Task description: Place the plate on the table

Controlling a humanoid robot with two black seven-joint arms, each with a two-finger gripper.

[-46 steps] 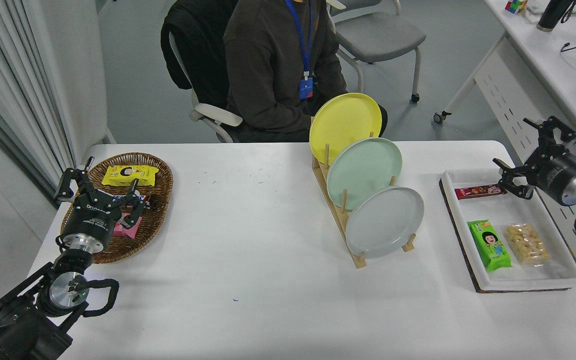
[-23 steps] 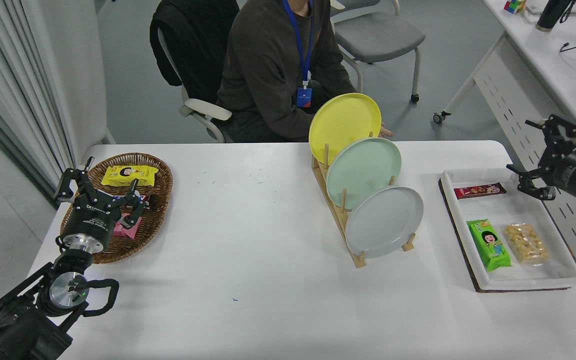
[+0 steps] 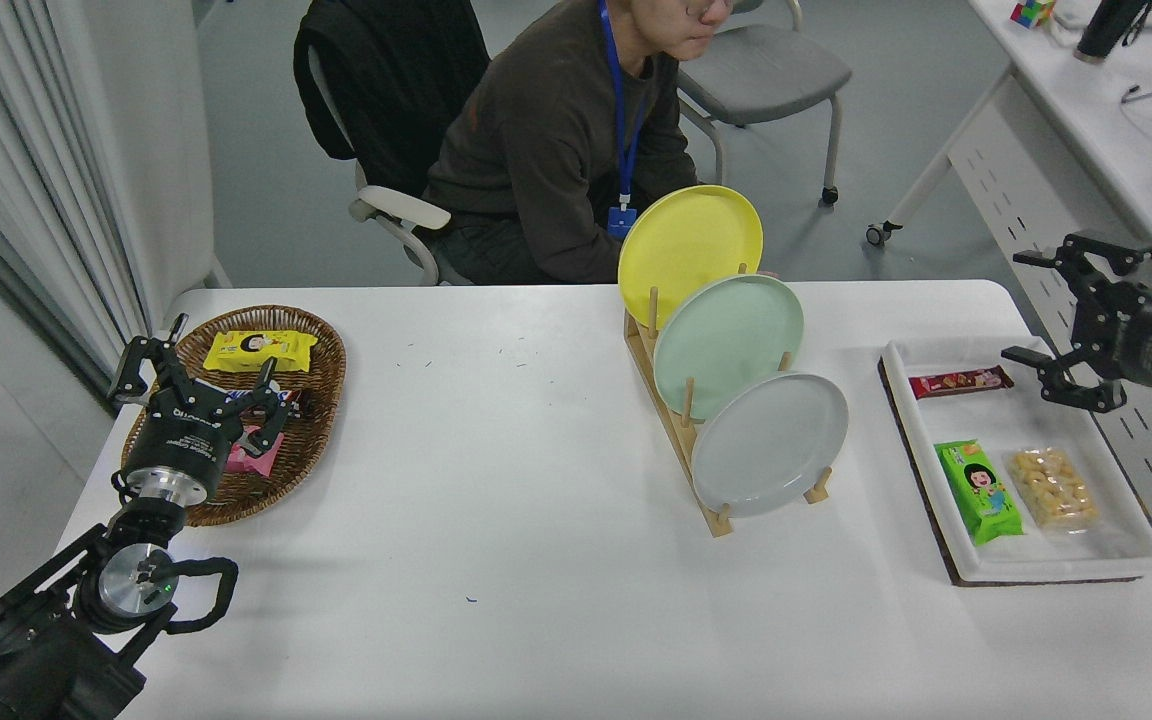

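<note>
The round pale grey plate (image 3: 769, 443) stands tilted on edge in the nearest slot of a wooden peg rack (image 3: 681, 440), its shallow rim plain and unmarked. Behind it in the same rack lean a mint green plate (image 3: 728, 345) and, farthest back, a yellow plate (image 3: 690, 252). The rack sits right of centre on the large white table (image 3: 496, 500), whose smooth top lies bare in front of the rack and to its left. To the right, near the table edge, a white rectangular tray (image 3: 1116, 545) holds snack packets. The right gripper (image 3: 1066, 320) hovers above the tray's far right corner, fingers spread apart and holding nothing, well apart from the grey plate. At the lower left the left gripper (image 3: 198, 385) rests over a brown wicker basket (image 3: 321, 345), fingers spread. A seated person (image 3: 556, 140) faces the table's far side.
</note>
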